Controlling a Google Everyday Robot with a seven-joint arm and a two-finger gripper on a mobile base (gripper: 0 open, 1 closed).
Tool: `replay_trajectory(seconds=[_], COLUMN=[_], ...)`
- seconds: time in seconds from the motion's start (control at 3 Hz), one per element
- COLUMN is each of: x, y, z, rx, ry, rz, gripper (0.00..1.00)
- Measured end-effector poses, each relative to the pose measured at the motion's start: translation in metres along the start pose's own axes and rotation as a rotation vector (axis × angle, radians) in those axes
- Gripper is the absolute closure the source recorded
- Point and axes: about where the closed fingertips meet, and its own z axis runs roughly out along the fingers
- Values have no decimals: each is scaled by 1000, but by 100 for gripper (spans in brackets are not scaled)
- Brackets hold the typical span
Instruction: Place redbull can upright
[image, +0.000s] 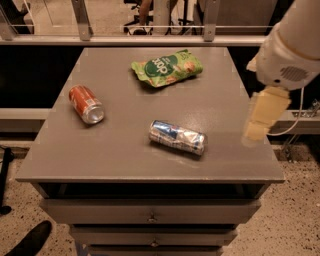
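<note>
The redbull can (177, 137) is a slim, dented silver-and-blue can. It lies on its side near the front middle of the grey table (125, 155), its length running left to right. My gripper (256, 132) hangs from the white arm over the table's right edge. It is to the right of the can, above the surface, and apart from it. Nothing shows in it.
An orange-red soda can (86, 104) lies on its side at the table's left. A green snack bag (167, 67) lies at the back middle. A railing (150, 40) runs behind the table. Drawers (152, 216) sit below the front edge.
</note>
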Motion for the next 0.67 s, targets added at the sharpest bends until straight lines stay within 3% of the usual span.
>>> replay_trajectory(seconds=[0.67], x=[-54], y=[-9], z=[64], rx=[-50], ry=[21], rz=[155], gripper=[0])
